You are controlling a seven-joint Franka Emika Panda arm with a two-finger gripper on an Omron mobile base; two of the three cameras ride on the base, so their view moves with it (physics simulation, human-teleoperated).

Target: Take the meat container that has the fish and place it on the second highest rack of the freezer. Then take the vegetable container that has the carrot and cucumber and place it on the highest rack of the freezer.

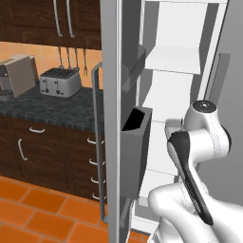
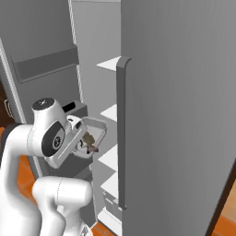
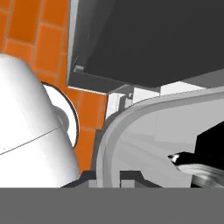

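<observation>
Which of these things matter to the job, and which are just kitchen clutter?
Job:
container, held at the tool
freezer racks
open freezer door

Just there:
toaster
coffee machine
counter
drawers

A: Tall grey freezer door (image 1: 112,95): smooth, matt, like brushed metal. Its curved bar handle (image 1: 97,142) has a slight sheen. Dark grey door bins (image 1: 135,147) read as matt plastic.

B: Agreed. White flat freezer racks (image 1: 172,58) are smooth, no gloss. Pale grey rounded meat container (image 2: 94,131) looks plastic, softly shiny along the rim (image 3: 131,113).

A: Speckled dark counter (image 1: 52,107): stone-like, mottled. Dark brown cabinet fronts (image 1: 47,152) show wood grain, with polished metal pulls.

B: Silver toaster (image 1: 60,81): glossy metal. Orange floor tiles (image 1: 42,213): matt, pale grout lines.
</observation>
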